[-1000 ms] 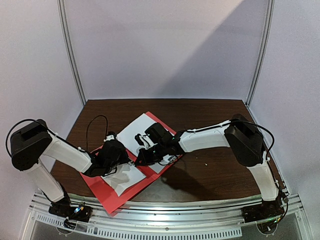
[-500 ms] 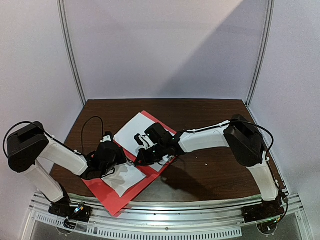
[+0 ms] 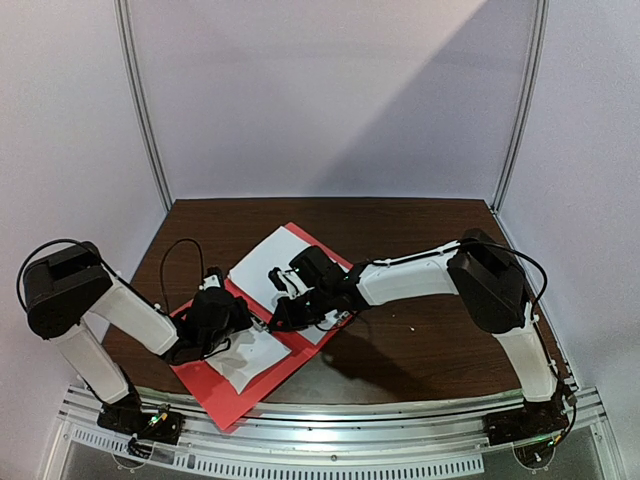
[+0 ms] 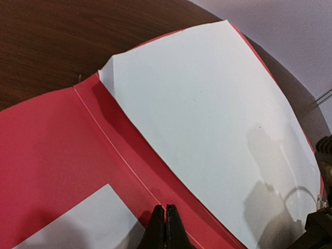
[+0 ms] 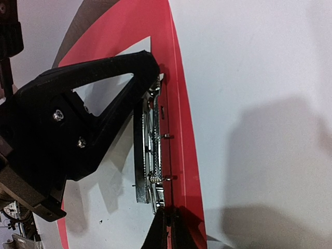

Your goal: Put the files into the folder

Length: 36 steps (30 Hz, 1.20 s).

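Observation:
The red folder [image 3: 212, 385] lies open and slanted on the table. The large white file [image 3: 265, 262] covers its far half, and the smaller white file [image 3: 245, 358] lies on its near half. My left gripper [image 3: 243, 322] is shut and empty, its tips low over the red card by the central fold [image 4: 119, 155], between the large file [image 4: 218, 119] and the small file [image 4: 83, 223]. My right gripper [image 3: 275, 320] is also shut, with its tips at the near end of the folder's metal clip [image 5: 153, 150]. The left gripper's black body [image 5: 78, 119] lies just beside that clip.
The brown wooden table [image 3: 430, 330] is walled in by pale panels with metal posts [image 3: 145, 110] at the back corners. A metal rail [image 3: 330, 425] runs along the near edge by the arm bases. The two grippers sit very close together over the fold.
My left gripper has drawn back a little to the left along the folder, and its elbow has shifted. The right arm and both files have stayed put.

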Each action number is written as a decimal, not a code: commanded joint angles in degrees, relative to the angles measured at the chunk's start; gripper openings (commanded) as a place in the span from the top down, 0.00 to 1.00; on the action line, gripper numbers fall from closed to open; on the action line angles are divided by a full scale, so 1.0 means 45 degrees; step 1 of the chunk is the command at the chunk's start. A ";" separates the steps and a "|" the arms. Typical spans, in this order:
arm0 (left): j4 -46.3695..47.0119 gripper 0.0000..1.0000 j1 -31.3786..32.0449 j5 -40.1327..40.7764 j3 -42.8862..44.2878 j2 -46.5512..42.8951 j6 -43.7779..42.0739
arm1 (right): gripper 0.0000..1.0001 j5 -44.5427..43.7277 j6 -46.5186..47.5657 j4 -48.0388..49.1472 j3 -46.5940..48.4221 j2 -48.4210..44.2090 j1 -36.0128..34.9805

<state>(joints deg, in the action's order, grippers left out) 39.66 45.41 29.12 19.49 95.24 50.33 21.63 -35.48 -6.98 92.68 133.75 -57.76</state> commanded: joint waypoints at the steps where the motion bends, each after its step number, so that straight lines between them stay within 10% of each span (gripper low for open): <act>1: -0.4441 1.00 -0.0129 -0.1356 -0.1006 0.1273 -0.0415 | 0.98 -0.2967 0.0170 -0.4138 -0.1451 0.2227 0.0212; 21: -0.1305 1.00 -0.1082 -0.3553 -0.0997 0.2219 -0.3021 | 0.85 -0.1898 0.1240 -0.1530 -0.1550 -0.0049 0.0685; 36: -0.0287 1.00 -0.1087 -0.4780 -0.0550 0.2770 -0.3818 | 0.80 -0.0075 0.2379 -0.1434 0.1779 0.1886 0.0862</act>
<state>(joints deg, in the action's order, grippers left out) 56.29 39.97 15.70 19.09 102.43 36.47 21.80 -26.26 -6.70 99.29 136.00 -54.92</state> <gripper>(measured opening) 0.009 0.198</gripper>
